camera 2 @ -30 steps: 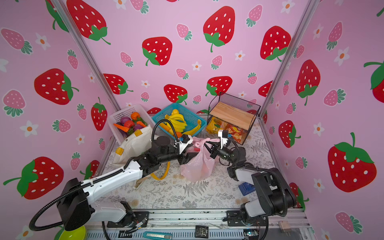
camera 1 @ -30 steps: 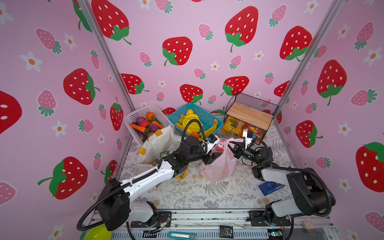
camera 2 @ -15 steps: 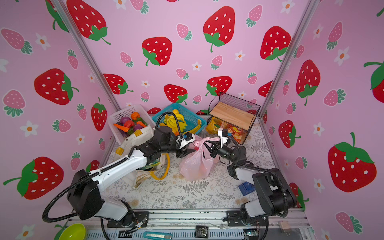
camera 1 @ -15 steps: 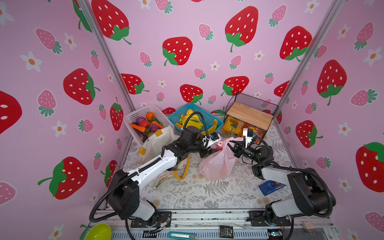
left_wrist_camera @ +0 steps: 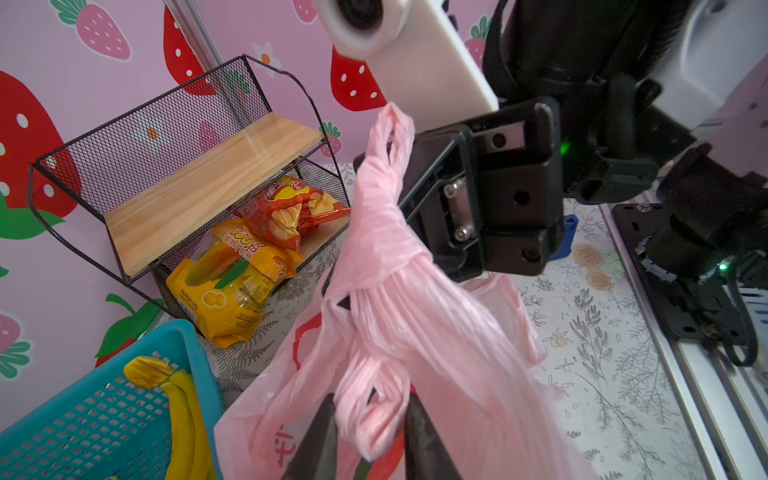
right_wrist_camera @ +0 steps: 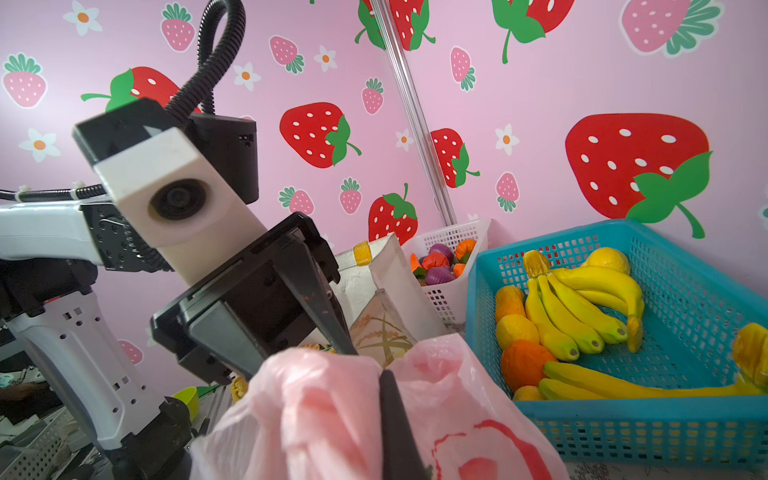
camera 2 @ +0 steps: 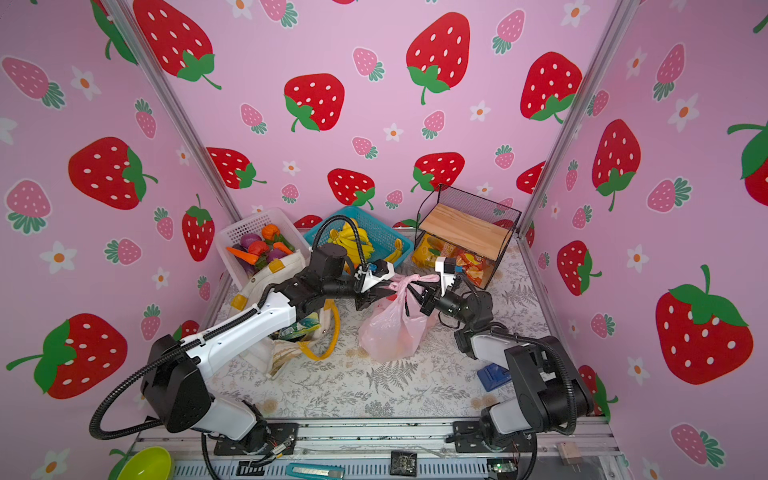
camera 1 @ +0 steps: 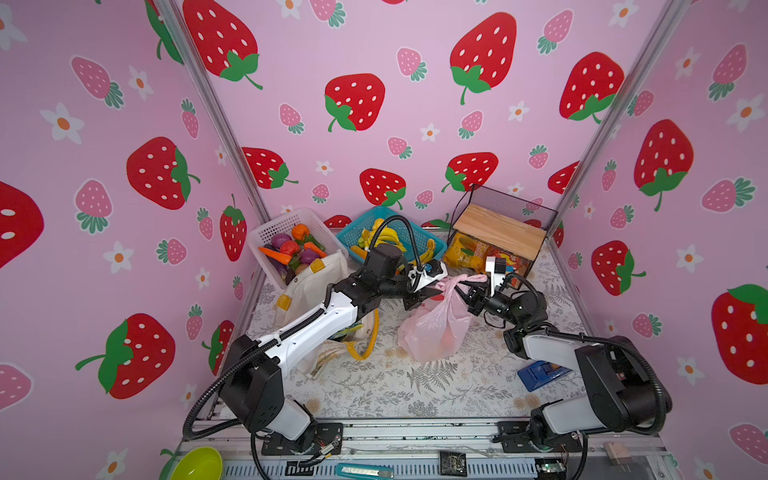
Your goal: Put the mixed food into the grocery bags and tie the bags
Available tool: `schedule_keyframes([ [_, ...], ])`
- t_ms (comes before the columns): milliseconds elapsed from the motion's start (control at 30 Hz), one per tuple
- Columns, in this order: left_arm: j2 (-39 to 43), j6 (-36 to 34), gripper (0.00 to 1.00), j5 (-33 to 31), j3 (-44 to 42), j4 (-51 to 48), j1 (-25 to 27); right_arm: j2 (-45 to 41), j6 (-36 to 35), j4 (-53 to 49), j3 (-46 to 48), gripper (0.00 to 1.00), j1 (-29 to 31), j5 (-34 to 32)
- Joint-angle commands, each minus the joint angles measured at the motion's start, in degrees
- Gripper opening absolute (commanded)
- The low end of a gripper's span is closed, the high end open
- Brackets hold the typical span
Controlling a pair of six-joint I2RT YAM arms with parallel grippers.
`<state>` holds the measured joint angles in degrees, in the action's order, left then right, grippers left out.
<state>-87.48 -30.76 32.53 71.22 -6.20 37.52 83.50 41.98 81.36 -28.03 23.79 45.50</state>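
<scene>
Drawn in since a second ago, the left tool [left_wrist_camera: 370, 419] pinches a bunched handle loop of the pink plastic bag [camera 1: 436, 328]; pink film fills the gap between its fingers [left_wrist_camera: 320, 432]. Facing it, just beside, the right tool [camera 1: 460, 291] is clamped tight on the bag's other twisted handle. Below both tools the bag sags onto the bench [camera 1: 415, 386], with orange fruit [camera 2: 401, 344] showing through. Under the left tool's arm lies the white canvas tote [camera 1: 316, 278], with a snack packet [camera 2: 299, 328] at its mouth.
</scene>
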Motion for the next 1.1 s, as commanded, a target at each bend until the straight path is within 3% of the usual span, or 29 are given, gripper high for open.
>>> schedule_keyframes([
  [0, -0.78, -1.58, 0.23, 2.46, 3.03, -1.37, 0.01, -1.45, -0.35, 3.95, -1.68, 0.00, 0.43, 0.56],
  [100, -1.11, -1.58, 0.18, 3.11, 3.30, -1.43, 0.00, -1.44, -0.85, 3.52, -1.68, 0.00, 0.38, 0.47],
  [233, -1.46, -0.62, 0.00, 2.88, 3.72, -2.13, -0.14, -1.80, -1.71, 2.01, -1.90, 0.00, 0.39, 0.26],
  [267, -1.38, 0.56, 0.00, 2.33, 3.46, -1.80, -0.37, -2.35, -2.47, 0.56, -1.87, 0.00, 0.35, -0.34],
  [300, -1.12, 2.46, 0.00, 1.87, 2.99, -1.03, -0.70, -3.42, -3.85, -2.08, -1.51, 0.05, -0.02, -1.36],
  [400, -0.69, 5.87, 0.00, 1.87, 1.24, 1.37, -1.31, -8.14, -9.54, -11.46, 0.95, 0.40, -1.46, -4.39],
  [533, -0.73, 6.94, 0.00, 2.26, 0.19, 1.92, -1.31, -17.53, -15.43, -23.42, 5.53, 0.59, -3.53, -8.43],
  [733, -1.42, 7.29, 0.00, 3.51, 0.41, 1.69, -1.22, -25.38, -13.12, -30.38, 6.41, 0.64, -6.48, -6.60],
  [1067, -1.15, 6.05, 0.00, 3.06, 1.03, 0.49, -0.78, -22.11, -10.19, -28.72, 1.00, 0.68, -7.89, -3.23],
])
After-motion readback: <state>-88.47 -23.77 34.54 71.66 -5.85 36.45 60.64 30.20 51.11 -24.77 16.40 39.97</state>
